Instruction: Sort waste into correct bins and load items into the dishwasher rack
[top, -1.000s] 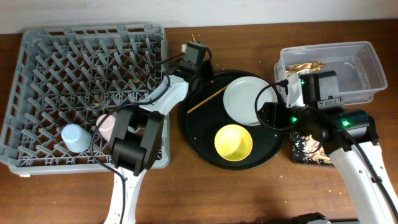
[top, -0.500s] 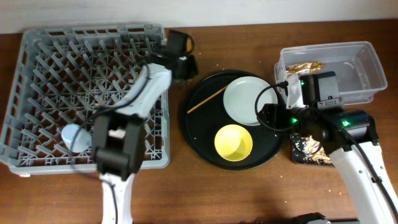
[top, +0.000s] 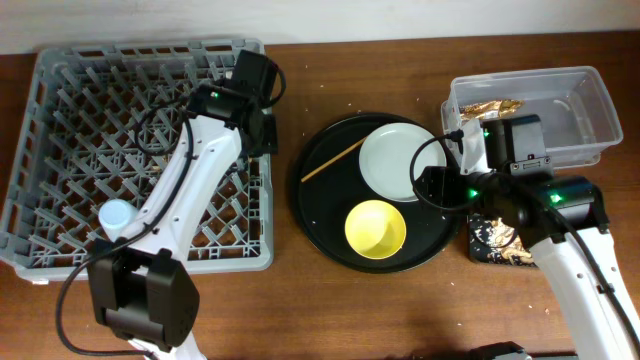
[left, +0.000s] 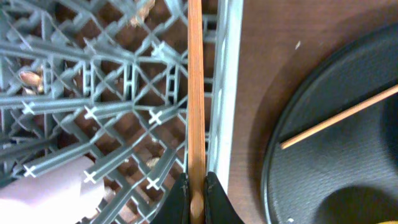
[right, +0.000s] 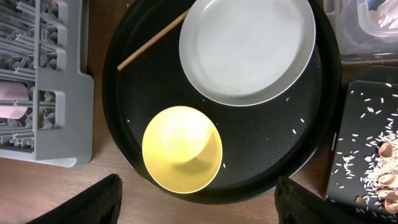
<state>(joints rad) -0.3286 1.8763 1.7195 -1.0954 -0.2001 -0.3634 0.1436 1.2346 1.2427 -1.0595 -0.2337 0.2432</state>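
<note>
A: Held chopstick (left: 195, 93), where?
B: Pinched at its lower end between the left jaws. The two fingertips (left: 181, 198) are closed narrow on it, one each side. In the left wrist view it runs straight up from the jaws.

A: Over what?
B: Over the rack (left: 124, 112), along the lattice just inside its right wall. Can't tell if it touches the rack. In the overhead view I can't make it out by the left arm (top: 200, 160), which lies across the rack's right half.

A: Second chopstick (top: 333, 160)?
B: Lying slanted on the round tray (top: 320, 215), upper left part, its high end near the plate (top: 402, 160). Well apart from the left jaws, with rack wall and bare table (left: 249, 74) between them.

A: Right jaws?
B: Spread wide, holding nothing. Both fingertips (right: 81, 202) sit at the bottom corners of the right wrist view, above the round tray's near edge. The bowl (right: 181, 149) is between them and a little ahead, the plate beyond it.

A: Other items?
B: Blue cup (top: 117, 215) in the rack, lower left. The bowl is on the round tray, just in front of the plate.

A: Bins?
B: Tub (top: 590, 100) at far right, gold wrapper (top: 492, 106) inside at its left end. Black tray (right: 367, 143) beside the round tray holds rice grains and brown scraps (right: 385, 149).
</note>
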